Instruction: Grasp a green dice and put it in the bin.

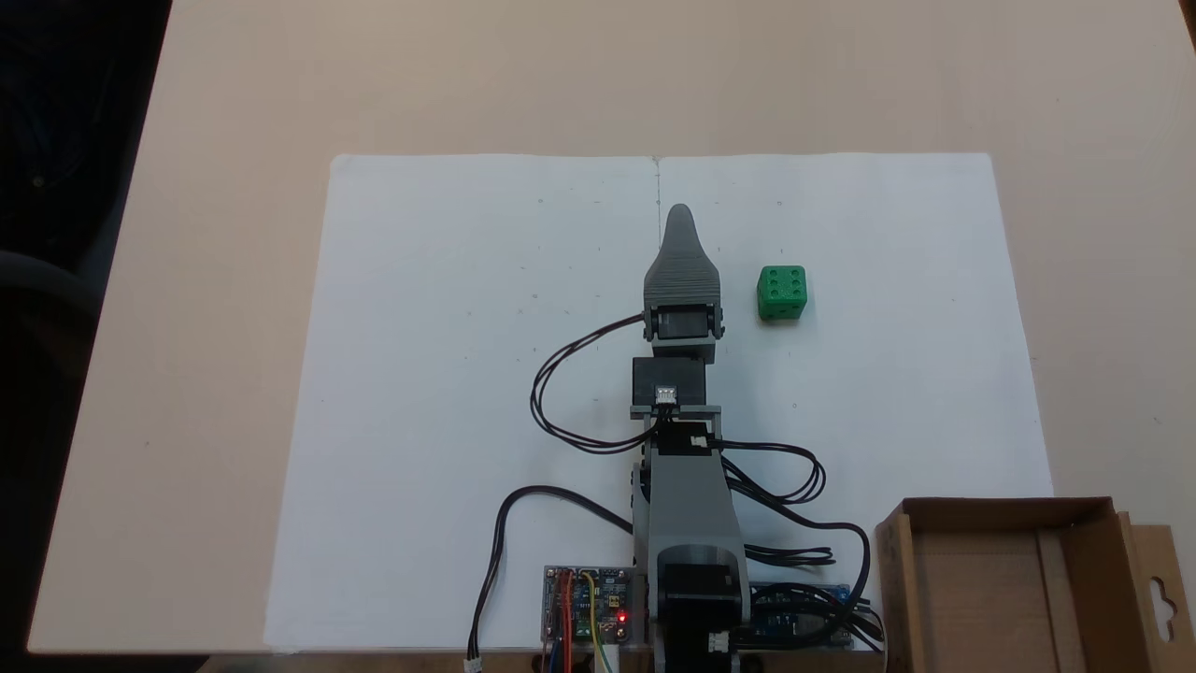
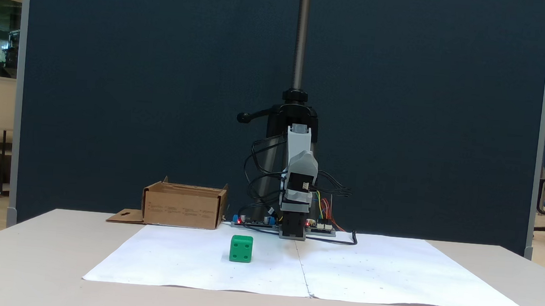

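Resting on the white paper [image 1: 448, 393], the green dice [image 1: 782, 293] sits just to the right of the gripper [image 1: 680, 213] in the fixed view from above, apart from it. The gripper's jaws lie one over the other, so I cannot tell if they are spread or pressed together. The bin [image 1: 1014, 584] stands nearer the arm's base, well apart from the green dice.

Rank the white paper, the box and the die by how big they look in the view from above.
Largest to smallest:
1. Paper, covering most of the table.
2. Box, cut off by the picture's bottom edge, so its full extent is unsure, yet plainly between the two.
3. Die, far smaller.
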`<state>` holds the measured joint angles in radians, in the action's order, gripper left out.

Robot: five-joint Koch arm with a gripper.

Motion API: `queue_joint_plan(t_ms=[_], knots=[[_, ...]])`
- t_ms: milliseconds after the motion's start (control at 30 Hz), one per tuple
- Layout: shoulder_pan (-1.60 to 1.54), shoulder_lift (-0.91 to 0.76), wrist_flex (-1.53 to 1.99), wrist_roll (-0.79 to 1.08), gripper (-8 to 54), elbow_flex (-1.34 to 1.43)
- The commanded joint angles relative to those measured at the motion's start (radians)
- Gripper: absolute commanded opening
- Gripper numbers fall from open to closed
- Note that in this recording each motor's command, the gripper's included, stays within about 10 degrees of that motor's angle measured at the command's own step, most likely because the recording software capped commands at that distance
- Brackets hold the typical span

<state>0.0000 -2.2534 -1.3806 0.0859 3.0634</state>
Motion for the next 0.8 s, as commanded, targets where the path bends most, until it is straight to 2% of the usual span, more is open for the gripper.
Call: queue_joint_plan(t_ms=[0,767], knots=[[-0.008,-0.101,-0.052,-0.009,43.9,0.067],[-0.009,-0.101,-0.049,-0.008,43.1,0.067]])
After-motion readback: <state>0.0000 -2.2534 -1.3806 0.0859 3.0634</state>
